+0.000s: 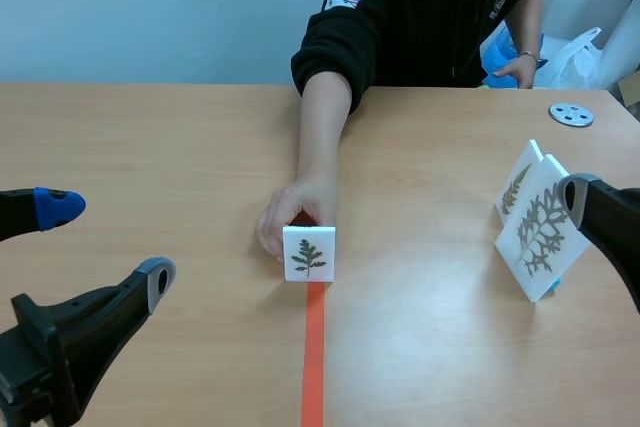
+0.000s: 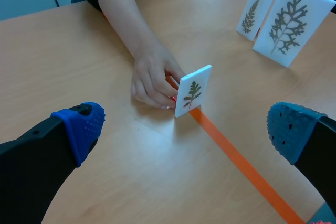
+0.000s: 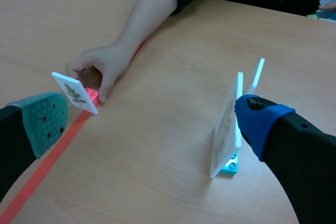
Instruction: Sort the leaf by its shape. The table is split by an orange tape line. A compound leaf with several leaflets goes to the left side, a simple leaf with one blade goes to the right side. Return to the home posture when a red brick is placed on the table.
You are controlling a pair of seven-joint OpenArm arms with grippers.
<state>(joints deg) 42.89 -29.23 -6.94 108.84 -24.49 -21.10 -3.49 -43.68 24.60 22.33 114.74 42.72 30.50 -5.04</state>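
**Scene view.** The left gripper (image 1: 105, 245) hangs open and empty, its pads well apart. Ahead of it and off to its right, a person's hand (image 1: 285, 225) holds a card (image 1: 309, 253) upright on the far end of the tape (image 1: 314, 367). The leaf side faces the robot, presumably so that the shape can be read before sorting. The card stands on the dividing line itself, so it is on neither side yet. The right arm (image 1: 612, 237) sits just beside a pair (image 1: 543, 232) of other cards on the right side.

**Left wrist view.** The card stands ahead of the gripper, roughly midway between its spread fingers, and the hand touches it from behind. The leaf shows a stem with several lobes or leaflets, but it is too small to be sure. I judge it compound, which would send it left. While the hand is on the card, reaching in risks a collision.

**Right wrist view.** The right gripper (image 3: 152, 121) is also open and holds nothing. The pair stands just inside its right finger, propped on a teal block (image 3: 229, 166). The card is ahead of the left finger, on a pink-red block (image 3: 92, 96) that the hand pinches. That block looks like the card's stand, probably not the home signal.
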